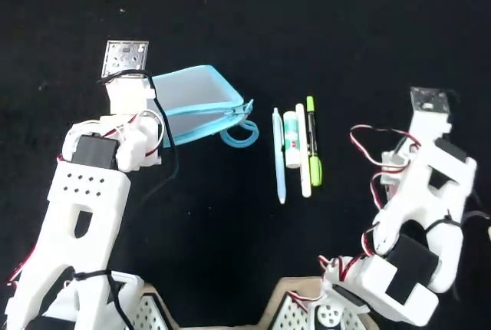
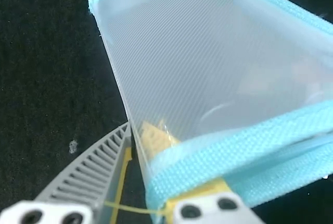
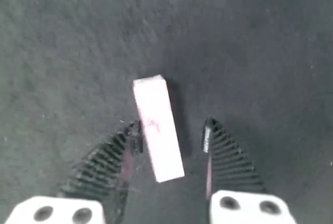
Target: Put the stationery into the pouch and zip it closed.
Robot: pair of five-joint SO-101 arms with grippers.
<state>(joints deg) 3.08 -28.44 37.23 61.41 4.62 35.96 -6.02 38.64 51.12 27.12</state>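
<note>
Translucent pouch (image 2: pixel 208 67) (woven trim); white block (image 3: pixel 156 130).

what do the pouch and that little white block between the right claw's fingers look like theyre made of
pouch: translucent frosted plastic sheet, judging by the fine diagonal ribbing and see-through look. Its zip edge is light blue woven fabric tape. white block: matte and chalky with pinkish smudges, probably a rubber or vinyl eraser.
</note>
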